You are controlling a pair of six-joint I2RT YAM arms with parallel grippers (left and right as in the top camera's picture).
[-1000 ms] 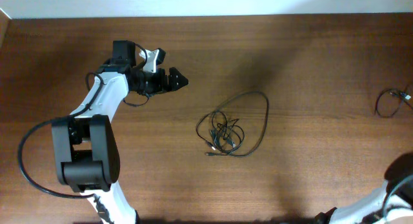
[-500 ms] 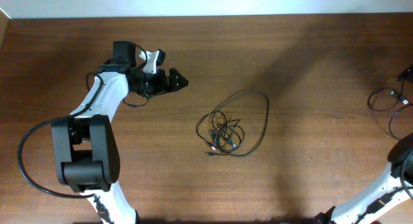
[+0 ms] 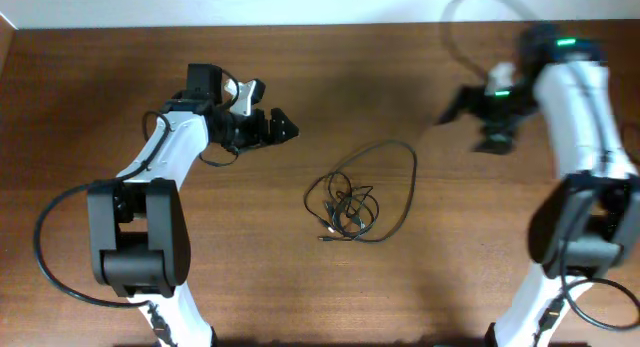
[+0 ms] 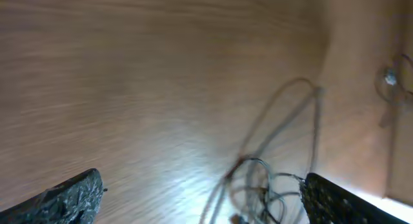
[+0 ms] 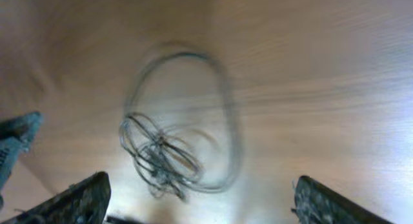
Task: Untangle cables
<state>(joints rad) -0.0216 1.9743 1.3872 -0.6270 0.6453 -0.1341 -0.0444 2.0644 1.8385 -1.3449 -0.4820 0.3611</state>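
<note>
Most of the cables [image 3: 343, 209] lie in one bundle near the middle of the tabletop [image 3: 470, 277], another lies apart at the right edge, and nothing touches them. A tight knot sits at the bundle's near-left end. One wide loop stretches from it toward the far-right corner, so the long axis runs diagonally. The left gripper [image 3: 283, 127] hovers on the far-left side of the knot, jaws wide apart and empty. The right gripper [image 3: 470, 124], also spread open and empty, hovers beyond the loop's far-right tip. I judge the left nearer the knot, the right nearer the loop.
</note>
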